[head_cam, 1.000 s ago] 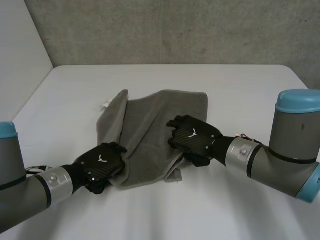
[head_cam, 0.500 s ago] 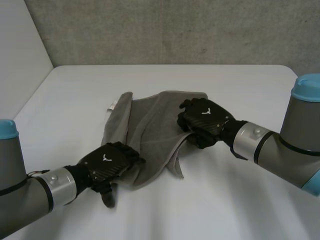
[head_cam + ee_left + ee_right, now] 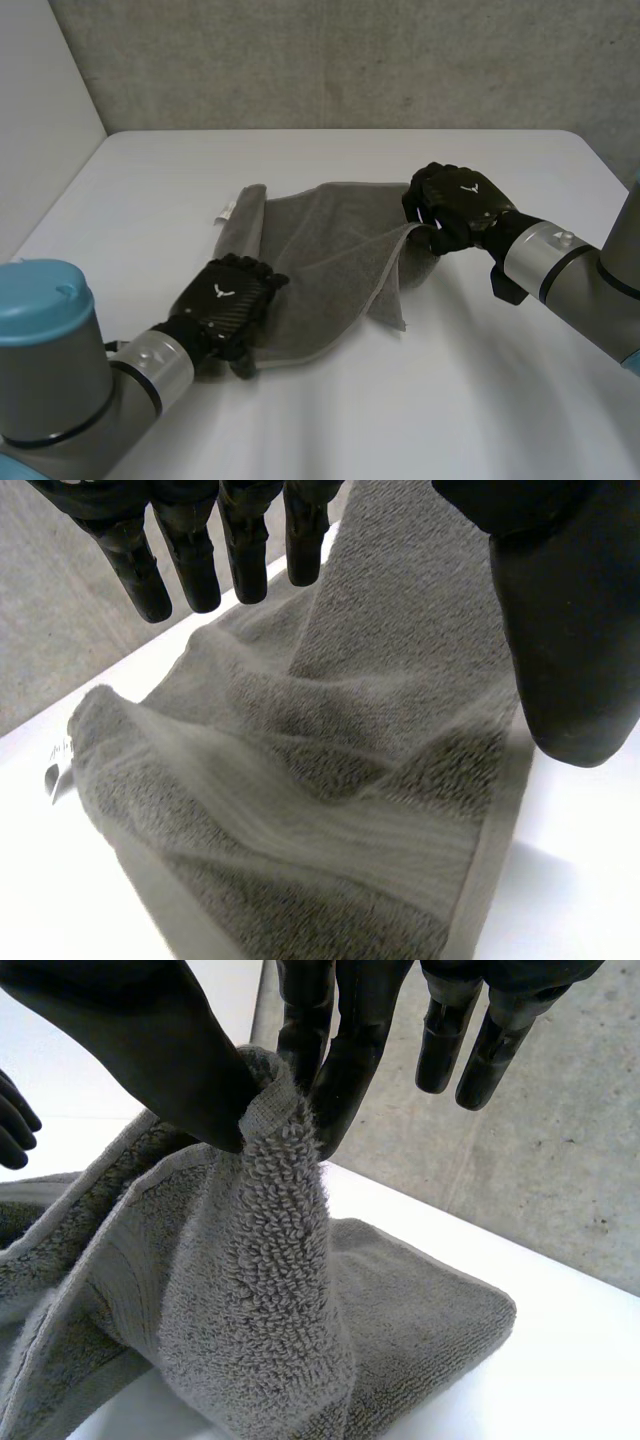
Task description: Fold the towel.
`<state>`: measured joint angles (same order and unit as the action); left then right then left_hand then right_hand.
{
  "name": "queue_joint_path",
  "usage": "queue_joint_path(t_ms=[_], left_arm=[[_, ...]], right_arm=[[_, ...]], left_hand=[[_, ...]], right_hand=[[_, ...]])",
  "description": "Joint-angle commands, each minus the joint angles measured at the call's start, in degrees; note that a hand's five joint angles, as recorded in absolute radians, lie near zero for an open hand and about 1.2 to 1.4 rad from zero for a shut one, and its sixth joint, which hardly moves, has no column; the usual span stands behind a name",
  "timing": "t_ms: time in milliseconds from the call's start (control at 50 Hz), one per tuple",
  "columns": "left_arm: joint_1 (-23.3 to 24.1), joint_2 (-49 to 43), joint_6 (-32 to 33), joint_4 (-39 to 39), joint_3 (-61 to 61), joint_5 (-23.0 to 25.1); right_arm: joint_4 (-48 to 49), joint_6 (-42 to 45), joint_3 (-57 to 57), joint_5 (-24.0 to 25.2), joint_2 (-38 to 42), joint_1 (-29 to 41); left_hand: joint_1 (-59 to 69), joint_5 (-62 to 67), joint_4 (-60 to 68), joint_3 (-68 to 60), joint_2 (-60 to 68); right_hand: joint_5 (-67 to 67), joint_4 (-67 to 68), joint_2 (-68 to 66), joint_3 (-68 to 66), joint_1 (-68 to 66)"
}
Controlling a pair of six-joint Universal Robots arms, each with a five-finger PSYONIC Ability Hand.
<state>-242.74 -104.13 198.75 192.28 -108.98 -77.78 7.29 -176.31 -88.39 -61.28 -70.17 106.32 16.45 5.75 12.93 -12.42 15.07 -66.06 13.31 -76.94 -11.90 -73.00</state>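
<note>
Grey towel rumpled mid-desk, long axis slanting from near left toward far right. Hemmed corner on the right side raised off the desk, pinched between thumb and fingers of the right hand. Left hand over the near left corner, fingers straight, gripping nothing. Small white tag at the far left corner, print too small to read. From the right wrist, looped pile at the pinch.

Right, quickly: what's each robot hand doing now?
Left robot hand: open, fingers straight above the towel.
Right robot hand: shut on the towel, pinching a raised edge.
</note>
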Motion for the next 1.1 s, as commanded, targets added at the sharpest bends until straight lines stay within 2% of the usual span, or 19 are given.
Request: queue_joint_path(t_ms=[20,140,320,420,500,660,860,1100], left_arm=[[3.4,-2.0,-3.2,1.8,0.8,-1.2],[3.9,-3.7,-3.7,1.8,1.2,-3.0],[4.0,-4.9,-3.6,2.3,1.2,-6.1],[3.9,-7.0,-2.9,6.3,1.6,-9.9],[4.0,-8.7,-2.9,7.7,2.3,-11.2],[4.2,-12.1,-3.1,7.6,4.4,-11.3],[7.6,-11.4,-4.2,7.5,4.7,-11.6],[11.8,-11.1,-10.1,7.4,5.3,-13.1]], right_arm=[[2.3,-5.0,0.0,-3.2,0.0,0.2],[3.3,-9.6,1.3,-4.8,-0.1,0.1],[3.3,-11.9,3.5,-6.5,0.0,0.0],[3.2,-12.7,3.3,-6.6,0.0,0.0],[3.2,-13.3,2.9,-6.6,-0.1,0.0],[3.4,-15.5,2.4,-6.7,-0.6,0.2],[4.9,-19.0,2.8,-7.6,-1.1,1.3],[4.9,-18.9,4.8,-7.7,-0.6,2.0]], left_hand=[[-0.9,-0.2,-2.9,2.4,0.5],[-0.9,-0.2,-2.9,2.4,0.5],[-0.9,-0.2,-2.9,2.4,0.5],[-0.2,0.5,-2.9,2.4,1.2],[0.0,0.7,-2.9,2.4,1.4],[0.5,1.2,-2.9,2.4,1.9],[0.5,1.2,-2.9,2.4,1.9],[0.3,1.0,-2.9,2.4,1.7]], right_hand=[[-3.9,-3.3,-3.1,1.9,-7.0],[-3.9,-3.3,-3.1,1.9,-7.0],[-3.9,-3.3,-3.1,1.9,-7.0],[-3.9,-3.3,-3.1,1.9,-7.0],[-3.9,-3.3,-3.1,1.9,-7.0],[-3.9,-3.3,-3.1,1.9,-7.0],[-3.9,-3.3,-3.1,1.9,-7.0],[-3.9,-3.3,-3.1,1.9,-7.0]])
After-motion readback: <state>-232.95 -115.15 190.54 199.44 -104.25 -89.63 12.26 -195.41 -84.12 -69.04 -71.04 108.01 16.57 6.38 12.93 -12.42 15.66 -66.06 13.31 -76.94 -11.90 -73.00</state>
